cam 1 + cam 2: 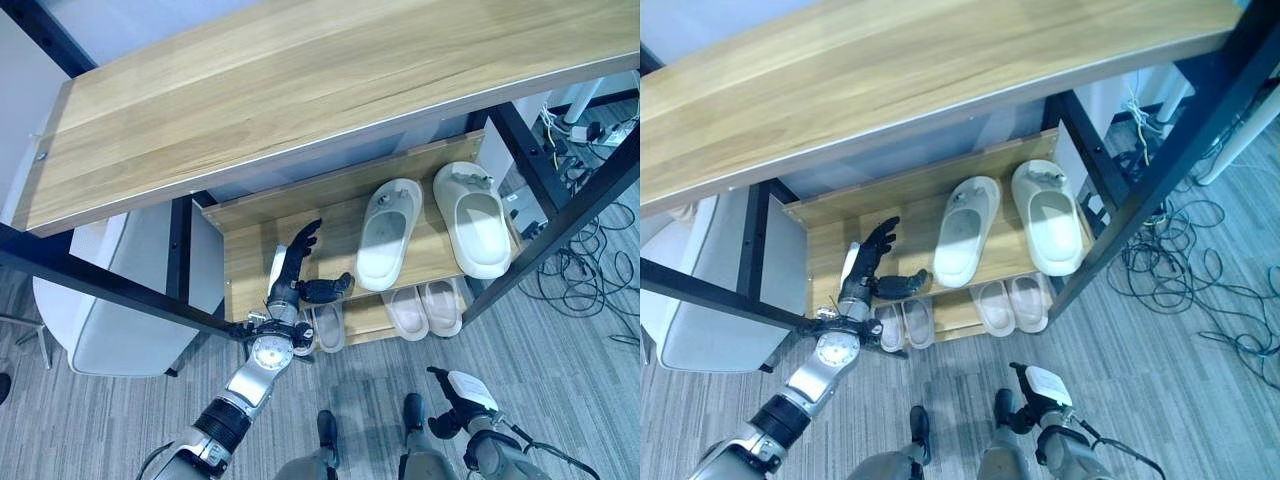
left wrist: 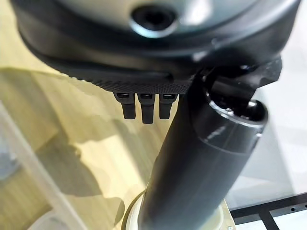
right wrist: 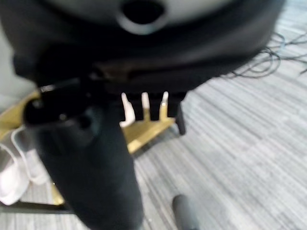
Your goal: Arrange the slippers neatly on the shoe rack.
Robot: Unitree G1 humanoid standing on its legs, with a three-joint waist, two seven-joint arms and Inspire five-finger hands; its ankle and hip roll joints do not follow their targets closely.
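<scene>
Two white slippers lie side by side on the shoe rack's middle shelf (image 1: pixel 250 260), toes pointing to the back: the left slipper (image 1: pixel 390 235) and the right slipper (image 1: pixel 475 220). My left hand (image 1: pixel 292 282) reaches over the bare left part of that shelf, open, fingers straight and thumb pointing toward the left slipper, a short gap away. It holds nothing; in the left wrist view its fingers (image 2: pixel 146 108) hang straight above the wood. My right hand (image 1: pixel 458 400) hangs low near the floor in front of the rack, open and empty.
The wide wooden top board (image 1: pixel 300 90) overhangs the back of the shelf. The bottom shelf holds a pale pair (image 1: pixel 425 308) and another pair (image 1: pixel 325 325) below my left wrist. Black frame posts (image 1: pixel 520 150) flank the shelves. A white seat (image 1: pixel 110 300) stands left; cables (image 1: pixel 590 250) lie right.
</scene>
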